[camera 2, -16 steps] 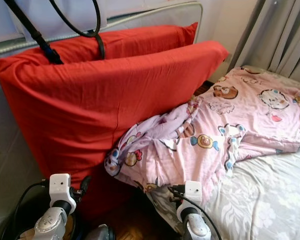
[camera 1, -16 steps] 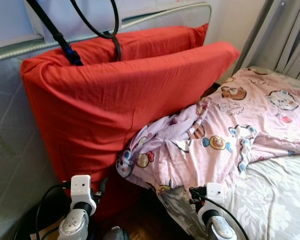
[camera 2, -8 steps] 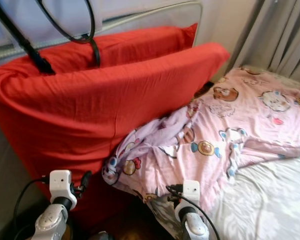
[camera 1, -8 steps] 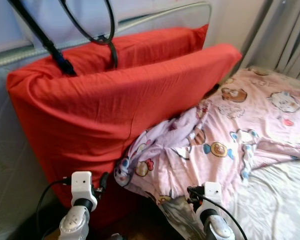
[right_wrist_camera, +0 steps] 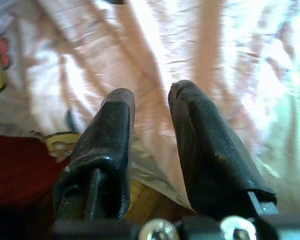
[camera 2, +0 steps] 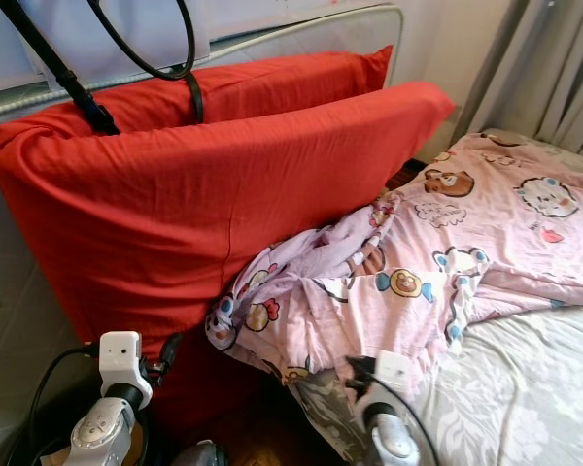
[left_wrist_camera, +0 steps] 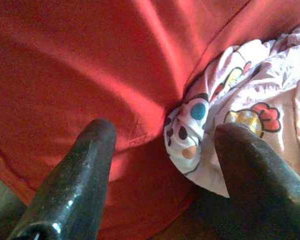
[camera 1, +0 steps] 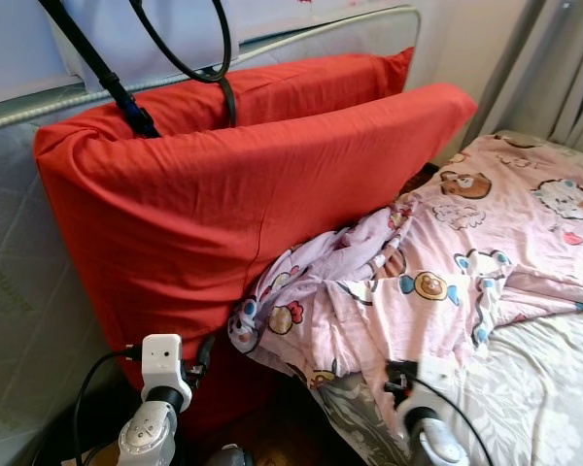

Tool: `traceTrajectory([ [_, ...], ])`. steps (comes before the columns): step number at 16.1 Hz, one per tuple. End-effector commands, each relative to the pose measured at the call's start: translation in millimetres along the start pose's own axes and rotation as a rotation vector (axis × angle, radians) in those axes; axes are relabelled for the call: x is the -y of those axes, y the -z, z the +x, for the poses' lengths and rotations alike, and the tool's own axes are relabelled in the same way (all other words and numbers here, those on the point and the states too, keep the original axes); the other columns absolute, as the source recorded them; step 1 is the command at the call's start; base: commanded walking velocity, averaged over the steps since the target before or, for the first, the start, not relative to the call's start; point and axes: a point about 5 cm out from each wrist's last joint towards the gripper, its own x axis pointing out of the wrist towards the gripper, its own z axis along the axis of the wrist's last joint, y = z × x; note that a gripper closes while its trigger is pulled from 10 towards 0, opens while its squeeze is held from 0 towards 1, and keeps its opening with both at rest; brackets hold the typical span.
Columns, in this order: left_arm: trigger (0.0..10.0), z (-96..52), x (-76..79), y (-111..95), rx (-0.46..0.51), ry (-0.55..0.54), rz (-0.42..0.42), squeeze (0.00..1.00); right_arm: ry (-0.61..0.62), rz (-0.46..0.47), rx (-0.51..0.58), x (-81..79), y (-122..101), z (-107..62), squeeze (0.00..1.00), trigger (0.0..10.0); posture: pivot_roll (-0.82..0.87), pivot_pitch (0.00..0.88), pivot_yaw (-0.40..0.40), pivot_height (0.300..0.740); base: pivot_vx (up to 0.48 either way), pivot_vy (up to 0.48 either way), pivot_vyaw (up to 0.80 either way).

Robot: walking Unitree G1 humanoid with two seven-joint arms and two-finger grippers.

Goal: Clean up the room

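Note:
A pink cartoon-print blanket (camera 1: 466, 262) lies crumpled over the bed, and its corner (left_wrist_camera: 200, 120) hangs down against a big red cushion (camera 1: 233, 204). The red cushion (camera 1: 301, 83) is folded over on itself. My left gripper (left_wrist_camera: 165, 127) is open wide, low in front of the red cushion and the blanket's hanging corner, touching neither. My right gripper (right_wrist_camera: 151, 92) hovers just above the pink blanket (right_wrist_camera: 160, 45) at the bed's near edge. Its fingers are a narrow gap apart with nothing between them. Both silver wrists (camera 1: 160, 364) show low in the eye views.
The bed's grey floral sheet (camera 1: 534, 388) fills the right. A quilted mattress (camera 1: 10, 291) stands on edge at the left, behind the cushion. Black cables (camera 1: 175, 49) loop over the cushion top. Grey curtains (camera 1: 554, 58) hang at the back right. Dark wooden floor (camera 1: 272, 442) lies between my arms.
The head view has swung slightly, shifting the whole scene. My right wrist has shifted a little and is blurred. The left arm sits much where it was.

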Motion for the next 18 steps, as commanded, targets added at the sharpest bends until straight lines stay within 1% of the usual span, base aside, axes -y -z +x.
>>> traceTrajectory([
  [1, 10.0, -1.5, -1.4, 0.3, -0.005, -0.004, 0.001, 0.00, 0.013, -0.006, -0.021, 2.3, -0.2, 1.2, 0.00, 10.0, 0.08, 0.000, -0.012, 0.646, 0.000, 0.000, 0.00],
  [5, 10.0, -3.0, 0.3, -0.5, -0.003, -0.001, 0.002, 0.00, 0.009, -0.001, -0.002, 3.2, -2.9, 1.5, 0.00, 10.0, 0.08, 0.000, -0.012, 0.612, 0.000, 0.000, 0.00],
  [13, 10.0, -4.4, -3.4, 1.6, -0.029, -0.006, 0.021, 0.00, 0.003, 0.006, -0.007, -0.3, -2.7, 2.3, 0.00, 10.0, 0.09, 0.000, -0.008, 0.612, 0.000, 0.000, 0.00],
  [18, 10.0, -4.4, -3.1, 2.8, -0.031, -0.006, 0.011, 0.00, -0.014, 0.002, -0.008, -3.0, -2.1, 2.2, 0.00, 10.0, 0.09, 0.000, -0.008, 0.612, 0.000, 0.000, 0.00],
])
